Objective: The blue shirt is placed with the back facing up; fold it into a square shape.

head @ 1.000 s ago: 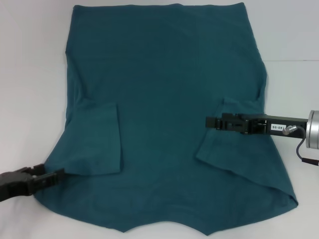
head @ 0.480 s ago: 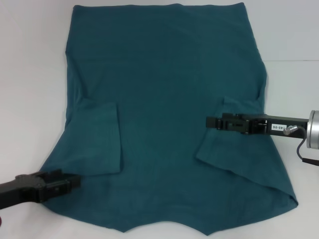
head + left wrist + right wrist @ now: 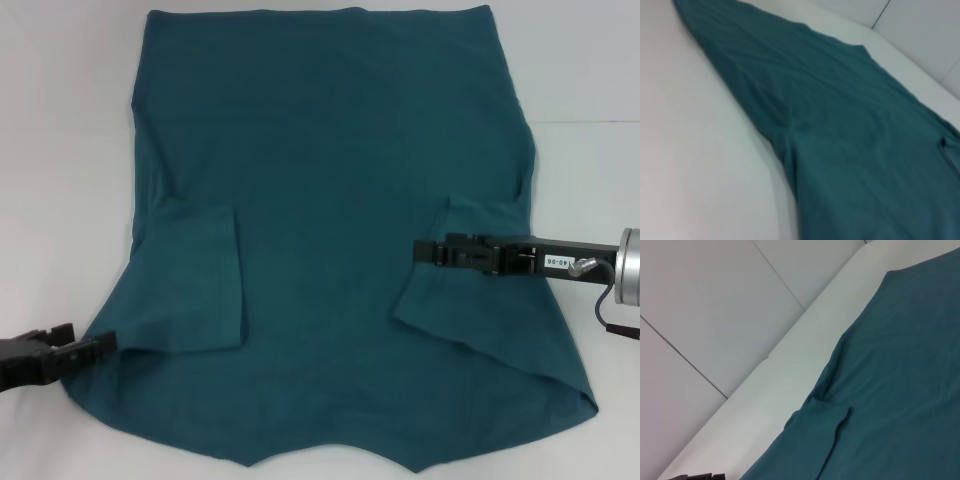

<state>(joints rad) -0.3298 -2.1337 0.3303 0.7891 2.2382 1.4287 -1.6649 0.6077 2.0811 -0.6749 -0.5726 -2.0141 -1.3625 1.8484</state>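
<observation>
Shirt [image 3: 330, 230] is lying flat on table [image 3: 60, 150], sleeves folded in. Left end effector [image 3: 100, 345] is sitting at its left edge, right end effector [image 3: 425, 250] over its right sleeve; left is open, right finger state cannot be told. Side fold likely comes next, requiring edge grips.

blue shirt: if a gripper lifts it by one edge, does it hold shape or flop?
Likely flops: the blue shirt lies flat in soft wrinkles, with both sleeves folded inward. Probably light; its thin edge hugs the white table. Pushed, it would probably bunch rather than slide whole. The left gripper sits at its edge, the right gripper over the folded sleeve.
</observation>
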